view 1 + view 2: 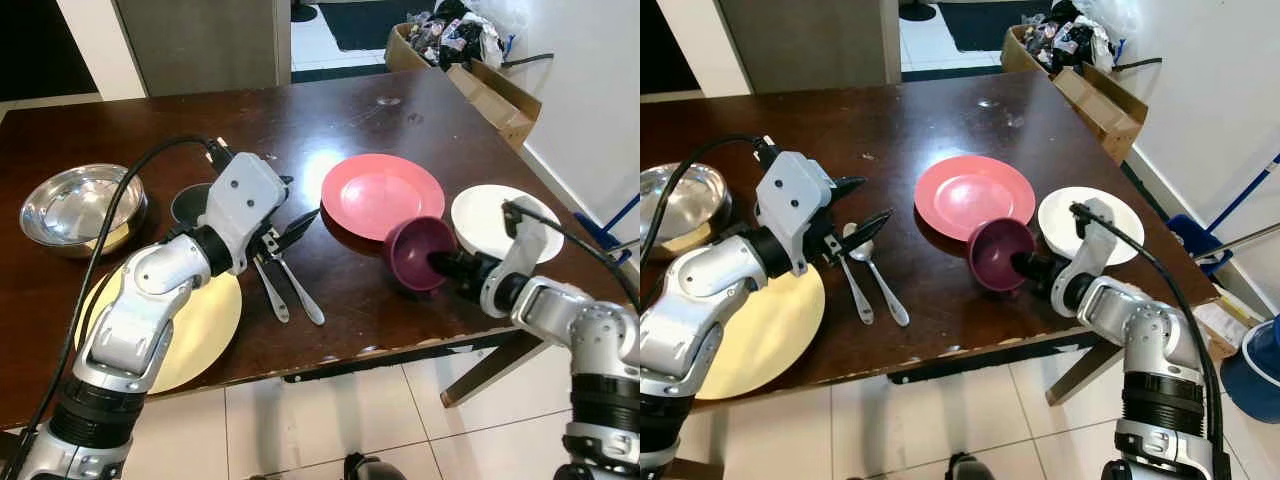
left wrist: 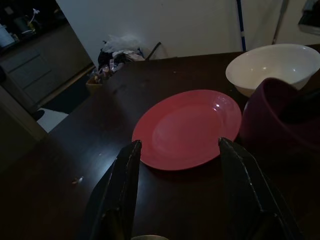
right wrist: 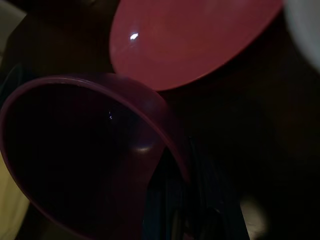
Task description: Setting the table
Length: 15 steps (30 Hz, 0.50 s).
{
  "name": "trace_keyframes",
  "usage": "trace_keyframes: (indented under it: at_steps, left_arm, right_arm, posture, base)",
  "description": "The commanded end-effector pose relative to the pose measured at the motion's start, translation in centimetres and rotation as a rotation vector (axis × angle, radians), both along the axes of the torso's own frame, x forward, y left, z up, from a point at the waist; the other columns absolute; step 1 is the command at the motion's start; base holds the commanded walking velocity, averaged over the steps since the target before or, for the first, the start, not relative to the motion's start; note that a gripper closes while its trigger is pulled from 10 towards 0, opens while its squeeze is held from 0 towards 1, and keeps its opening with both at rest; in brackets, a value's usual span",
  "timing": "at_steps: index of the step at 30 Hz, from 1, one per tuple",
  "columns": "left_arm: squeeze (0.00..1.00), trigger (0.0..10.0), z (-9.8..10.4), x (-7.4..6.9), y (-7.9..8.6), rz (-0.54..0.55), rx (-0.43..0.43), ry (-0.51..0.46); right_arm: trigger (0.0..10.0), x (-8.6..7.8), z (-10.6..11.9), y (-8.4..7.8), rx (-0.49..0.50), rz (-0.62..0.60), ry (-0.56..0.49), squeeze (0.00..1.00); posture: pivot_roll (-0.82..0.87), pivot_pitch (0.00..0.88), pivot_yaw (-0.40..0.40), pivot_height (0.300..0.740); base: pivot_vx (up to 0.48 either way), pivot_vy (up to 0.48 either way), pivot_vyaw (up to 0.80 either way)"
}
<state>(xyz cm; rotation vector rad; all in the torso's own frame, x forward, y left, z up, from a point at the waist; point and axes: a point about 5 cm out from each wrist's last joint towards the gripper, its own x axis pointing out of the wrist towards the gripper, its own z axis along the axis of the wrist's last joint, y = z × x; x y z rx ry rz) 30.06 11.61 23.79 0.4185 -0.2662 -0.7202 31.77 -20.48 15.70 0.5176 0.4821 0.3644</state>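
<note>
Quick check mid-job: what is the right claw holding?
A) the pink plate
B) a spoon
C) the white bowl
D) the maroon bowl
D: the right claw is shut on the rim of the maroon bowl, holding it tilted on its side over the table, beside the pink plate.

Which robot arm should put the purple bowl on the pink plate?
The right one. Its tool already grips the purple bowl, tilted right beside the pink plate. The left tool is open and holds nothing, over the spoons.
</note>
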Motion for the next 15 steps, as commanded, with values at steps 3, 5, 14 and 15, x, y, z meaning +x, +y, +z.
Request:
trace_keyframes:
  at_steps: [3,5,14,15]
  left_arm:
    - [0.0,10.0,0.0,-0.1,-0.3,-0.012,0.004,0.005]
    - [0.0,10.0,-0.1,-0.1,-0.4,-0.013,0.004,0.006]
    - [0.0,10.0,-0.2,-0.2,-0.5,-0.011,0.001,0.007]
    - [0.0,10.0,-0.2,-0.2,-0.5,-0.01,0.001,0.008]
  right_arm:
    - [10.0,-0.2,-1.1,1.5,0.013,0.085,0.037,0.0]
    - [10.0,-0.2,-1.3,1.7,0.01,0.099,0.04,0.0]
    - [10.0,1.3,-2.0,1.7,-0.043,0.081,0.013,1.0]
    - [10.0,1.6,-1.8,1.6,-0.035,0.077,-0.005,1.0]
  posture:
    - [-0.11,0.076,0.052,0.74]
    - [-0.1,0.076,0.05,0.74]
    - [-0.09,0.073,0.049,0.74]
    - [-0.09,0.073,0.051,0.74]
  base:
    - [0.0,0.0,0.0]
    - [0.0,0.0,0.0]
    - [0.0,0.0,0.0]
    - [0.0,0.0,0.0]
